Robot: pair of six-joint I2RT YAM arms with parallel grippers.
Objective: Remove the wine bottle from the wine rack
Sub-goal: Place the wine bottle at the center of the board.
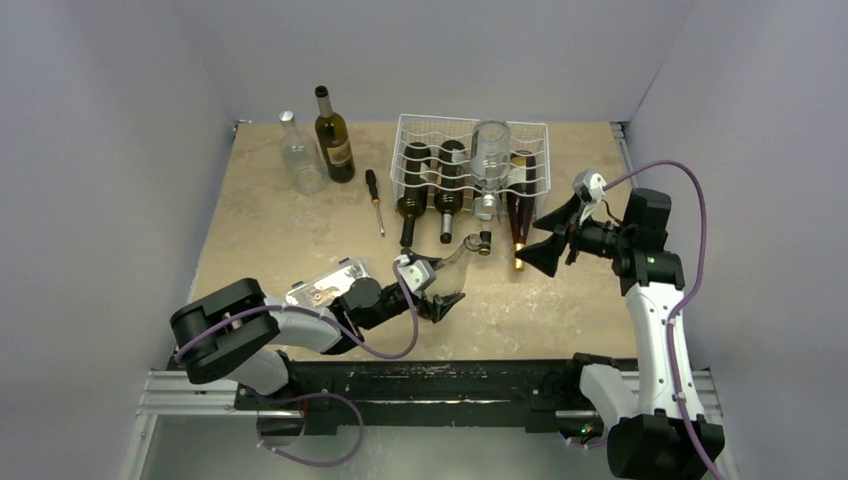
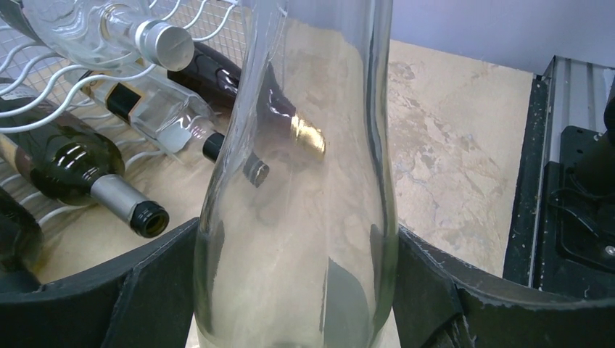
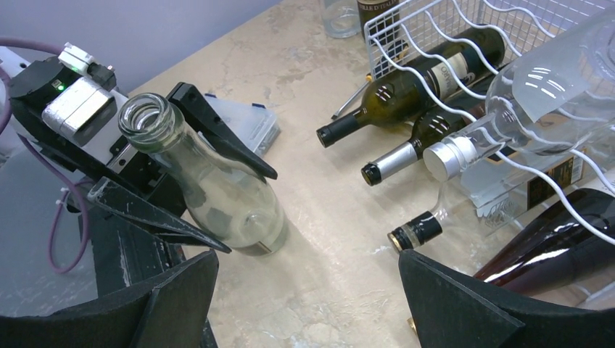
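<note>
Left gripper [image 1: 443, 292] clamps the clear glass bottle [image 1: 458, 262] near of the wine rack [image 1: 397, 160]. Right gripper [image 1: 548, 235] hangs spread and empty beside the rack's right end.

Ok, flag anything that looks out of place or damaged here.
Nothing is spilled or broken. The one odd item is a screwdriver lying on the table left of the rack, a stray tool. The left gripper grips a clear bottle standing on the table.
</note>
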